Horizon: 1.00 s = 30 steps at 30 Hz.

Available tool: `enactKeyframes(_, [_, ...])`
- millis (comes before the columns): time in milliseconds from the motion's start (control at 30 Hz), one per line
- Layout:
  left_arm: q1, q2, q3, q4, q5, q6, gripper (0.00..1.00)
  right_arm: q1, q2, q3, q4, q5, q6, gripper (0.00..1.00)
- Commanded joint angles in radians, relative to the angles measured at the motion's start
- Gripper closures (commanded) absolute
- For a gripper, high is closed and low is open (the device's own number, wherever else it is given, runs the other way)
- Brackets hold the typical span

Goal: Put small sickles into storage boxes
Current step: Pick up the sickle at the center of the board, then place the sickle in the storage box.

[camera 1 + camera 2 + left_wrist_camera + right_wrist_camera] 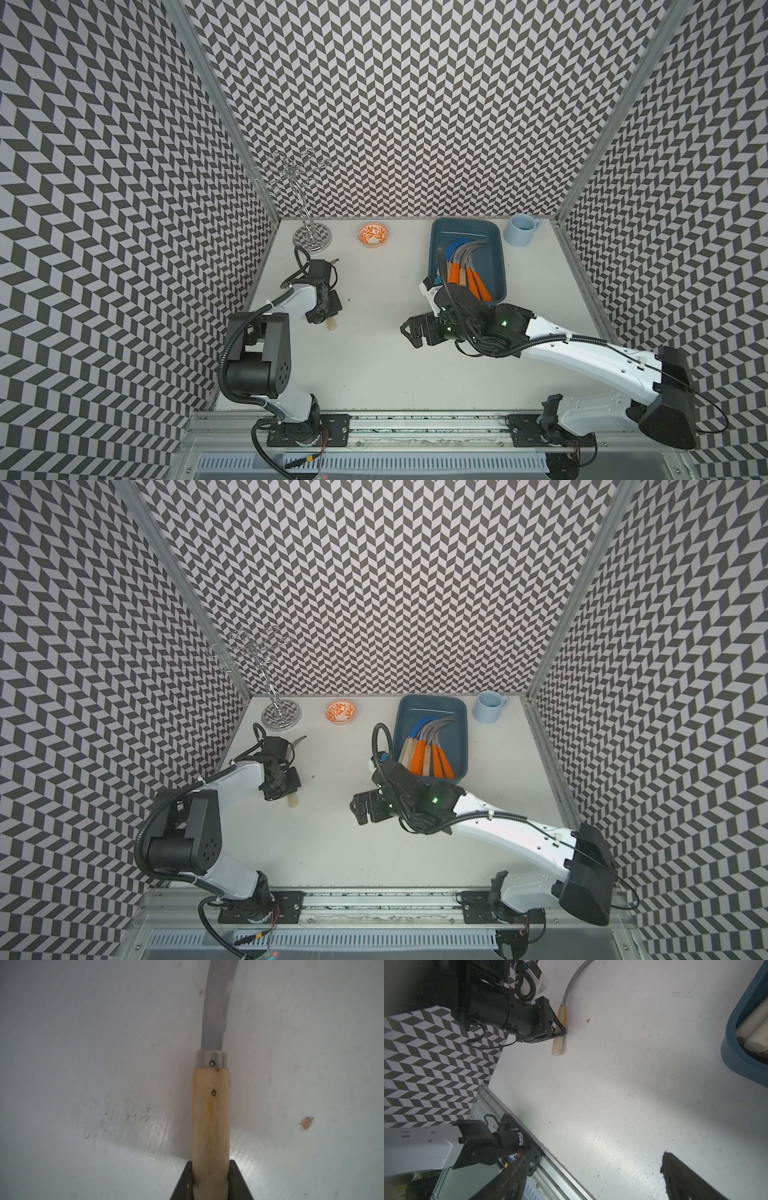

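Small sickles (471, 278) lie bunched in the storage box (461, 228), just right of centre at the back of the counter (374, 353) in both top views; one wood-handled sickle (331, 324) lies at left. Left wrist view: left end effector (211, 1178) clamps its handle. Right wrist view: right end effector (592, 1159) stands spread wide.

- Both top views are evenly and brightly lit; the walls (415, 104) are bowed near the edges.
- Glare is thrown on the table (158, 1132); a soft shadow is cast beside the small sickle (211, 1115).
- The right gripper (592, 1158) is rendered dark and blurred.
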Motion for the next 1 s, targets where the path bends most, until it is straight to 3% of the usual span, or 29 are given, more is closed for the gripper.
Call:
enactKeyframes(0, [-0.049,-0.022,0.066,-0.059,-0.013,0.001,1.0,-0.021,-0.019,0.012,0.003,0.036,0.002,0.0])
enactKeyframes(367, [-0.205,0.013,0.215,-0.145,-0.021,-0.08,1.0,-0.131,-0.052,0.012,-0.06,0.041,-0.006,0.0])
enactKeyframes(967, [-0.389,0.155,0.481,-0.235,-0.029,-0.154,1.0,-0.258,-0.132,-0.024,-0.111,0.026,-0.025,0.0])
